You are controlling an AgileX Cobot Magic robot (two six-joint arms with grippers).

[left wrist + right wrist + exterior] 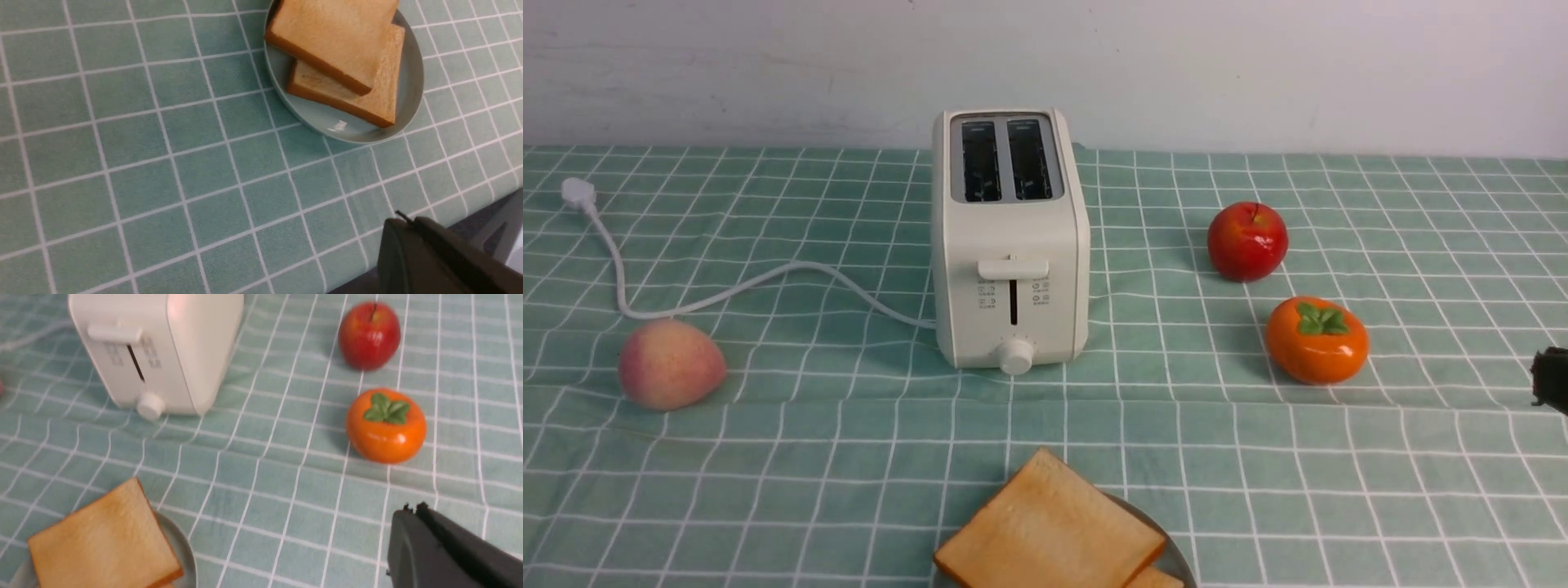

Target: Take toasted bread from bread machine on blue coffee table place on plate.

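i see both slices of toasted bread (pixel 335 36) stacked on the plate (pixel 347 126), on the blue coffee table (pixel 849 457) at 6 o'clock from the bread machine (pixel 1010 245). left gripper (pixel 402 220) and right gripper (pixel 412 508) each have jaws pressed together, empty, apart from the toast.
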